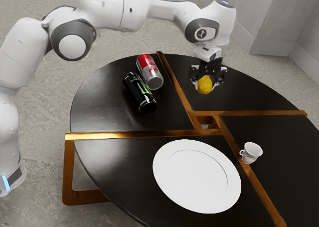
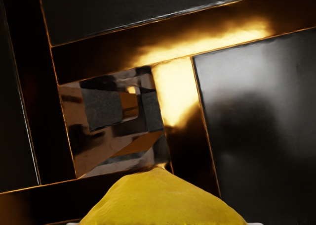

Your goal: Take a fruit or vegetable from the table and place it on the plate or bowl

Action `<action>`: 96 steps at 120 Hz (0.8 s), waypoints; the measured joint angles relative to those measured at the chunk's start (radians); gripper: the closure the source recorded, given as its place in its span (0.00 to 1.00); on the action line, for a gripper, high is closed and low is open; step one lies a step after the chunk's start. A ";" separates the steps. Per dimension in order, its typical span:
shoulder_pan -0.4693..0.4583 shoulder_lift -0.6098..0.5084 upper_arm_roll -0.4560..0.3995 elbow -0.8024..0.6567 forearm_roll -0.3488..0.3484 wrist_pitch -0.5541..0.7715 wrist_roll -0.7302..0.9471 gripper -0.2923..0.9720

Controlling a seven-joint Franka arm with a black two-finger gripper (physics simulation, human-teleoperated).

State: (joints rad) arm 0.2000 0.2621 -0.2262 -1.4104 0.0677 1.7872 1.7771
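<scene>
So the tool (image 1: 206, 81) is clamped on the lemon (image 1: 205, 86) from two sides, over the far right section of the counter (image 1: 109, 105), and the lemon looks lifted clear of the top. The plate (image 1: 172, 187) sits empty on the near side, well apart from it.

What could go wrong: the lemon is round and bumpy, so the grip is probably on a small patch. A quick swing toward the plate could let it twist or slip out. Dropped from too high, I'd guess it rolls off that flat plate, maybe toward the little cup (image 1: 251, 152) just right of it.

The red can (image 1: 150, 71) and black can (image 1: 140, 92) lie far left, out of the way.

The counter is a glossy black round top split by wood-coloured strips, with an open gap where they meet. The floor (image 1: 40, 112) looks like grey concrete, and there's a pale wall (image 1: 279, 17) at far right.
</scene>
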 joint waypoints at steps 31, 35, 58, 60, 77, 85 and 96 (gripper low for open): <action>-0.117 -0.231 -0.219 -0.246 -0.005 0.015 -0.152 0.49; -0.138 -0.229 -0.228 -0.247 -0.006 0.016 -0.169 0.49; -0.108 -0.222 -0.258 -0.247 -0.005 0.026 -0.252 0.49; -0.094 -0.221 -0.261 -0.247 -0.005 0.027 -0.258 0.49; 0.023 -0.220 -0.277 -0.247 -0.003 0.030 -0.306 0.49; 0.053 -0.220 -0.283 -0.247 -0.001 0.031 -0.326 0.49; 0.052 -0.219 -0.286 -0.247 0.001 0.032 -0.350 0.50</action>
State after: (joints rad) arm 0.2518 0.0427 -0.5120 -1.6571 0.0684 1.8193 1.4276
